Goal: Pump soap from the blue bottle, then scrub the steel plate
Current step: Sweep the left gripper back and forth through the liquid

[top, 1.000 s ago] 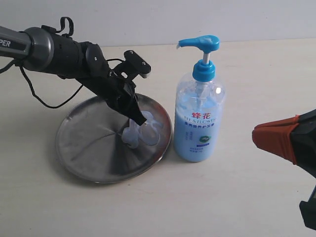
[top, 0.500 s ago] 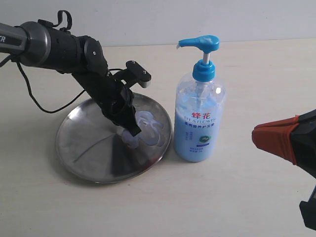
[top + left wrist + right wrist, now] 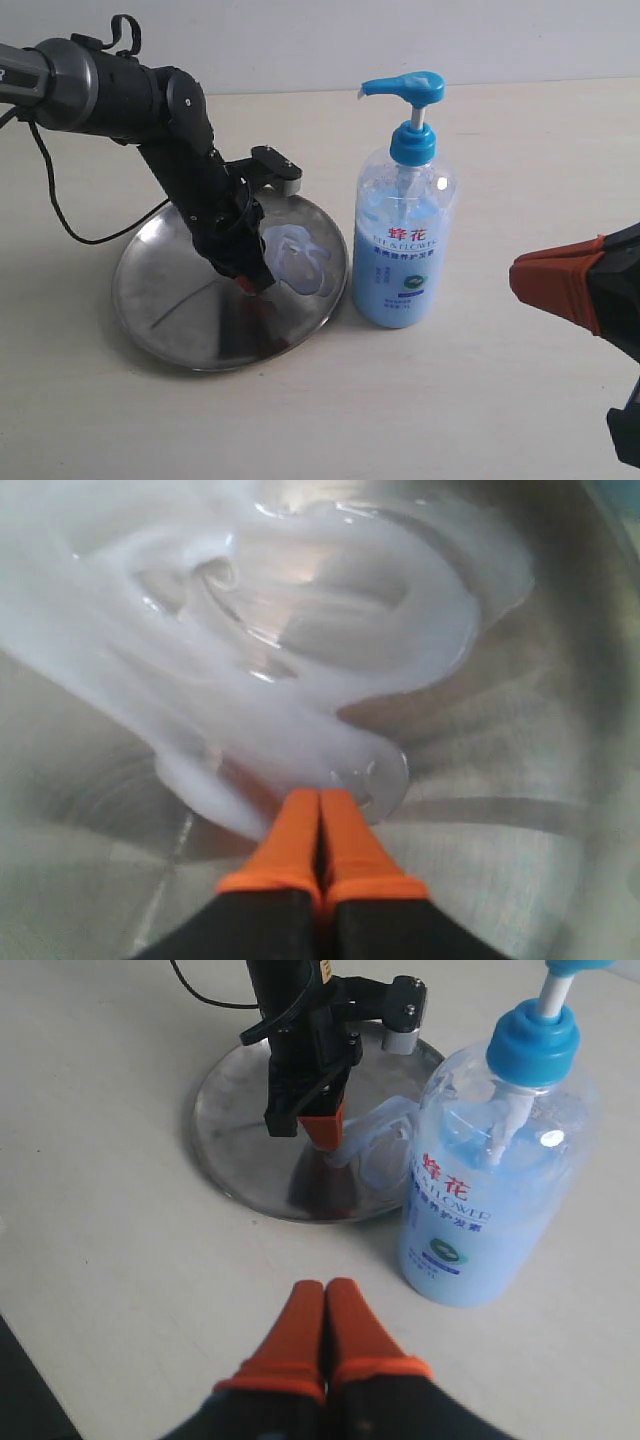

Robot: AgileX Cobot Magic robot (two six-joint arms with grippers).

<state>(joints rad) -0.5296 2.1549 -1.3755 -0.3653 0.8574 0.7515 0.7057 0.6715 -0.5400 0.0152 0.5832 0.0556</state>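
Step in hand: scrubbing. Left hand (image 3: 320, 815) pinched closed, empty, tip in soap (image 3: 300, 258) on steel plate (image 3: 160, 300). Next, likely: spread smear across bare steel.

The left gripper (image 3: 258, 280) has slid across the steel plate (image 3: 160, 295), away from the blue bottle (image 3: 403, 255). The soap (image 3: 300, 258) it covered now lies exposed, smeared wider.

Pale beige tabletop (image 3: 450, 420) under soft, even light, plain whitish wall (image 3: 300, 40) along its far edge.
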